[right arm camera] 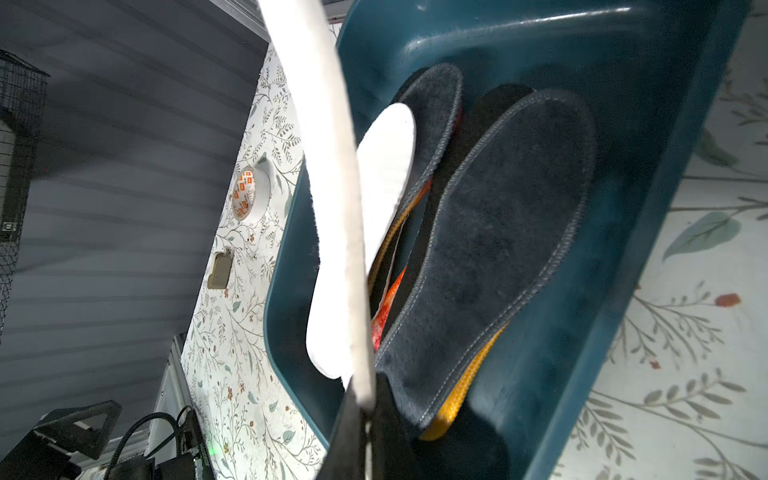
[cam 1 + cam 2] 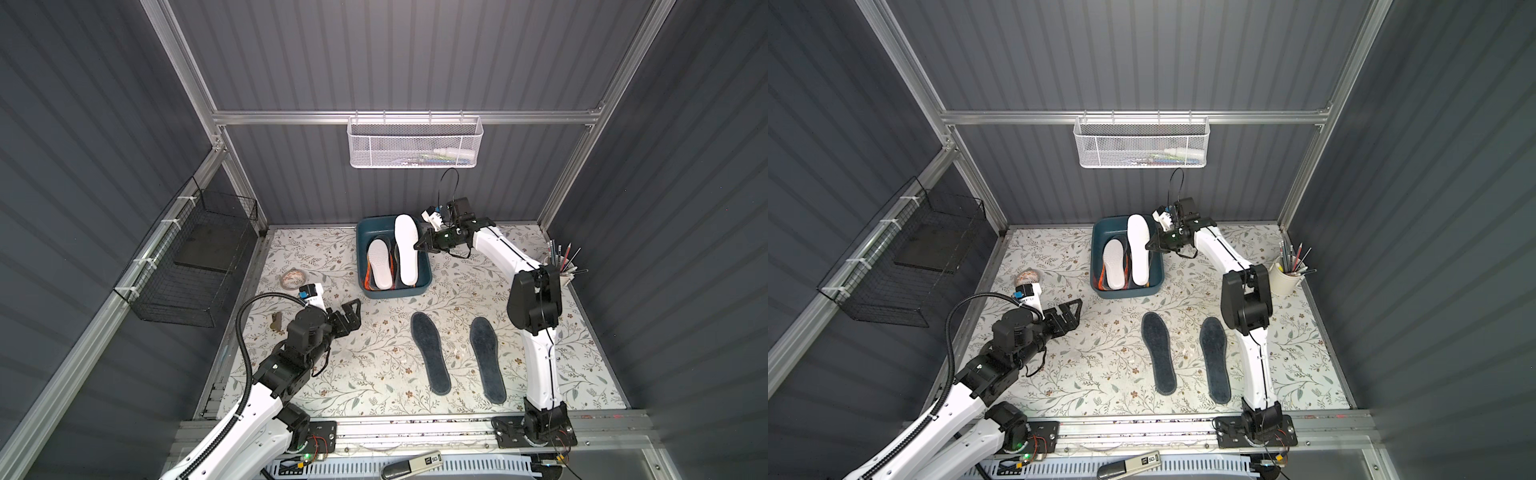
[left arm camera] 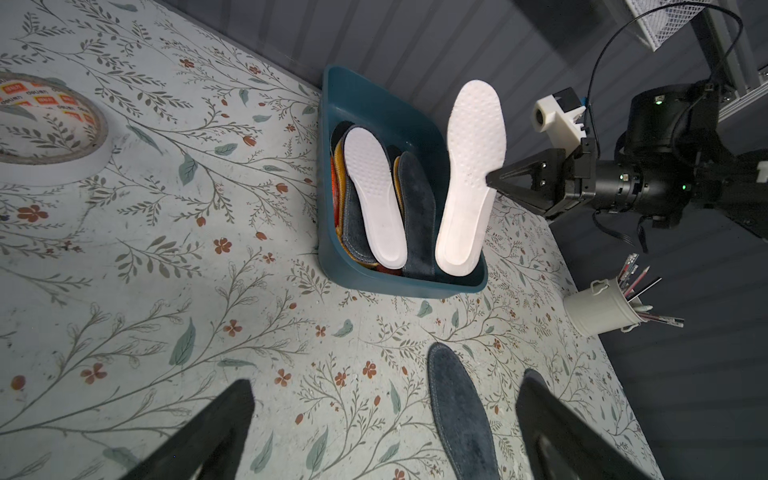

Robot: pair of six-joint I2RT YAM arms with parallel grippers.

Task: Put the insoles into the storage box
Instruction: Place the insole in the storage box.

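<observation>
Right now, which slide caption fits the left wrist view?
Right claw grips a white insole, heel end in the teal storage box; a dark insole lies on the floral table.

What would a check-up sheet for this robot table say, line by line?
Surface: floral table cover, flat.
Job's things: storage box holds several insoles; held white insole tilts, heel inside it; two dark insoles lie outside.
Clutter: tape roll, pencil cup.
Grippers: left gripper open, empty; right gripper shut on held white insole.
Cables: black hose along left arm; thin loop above right wrist.
Surroundings: white mesh basket, black wire basket on walls.
</observation>
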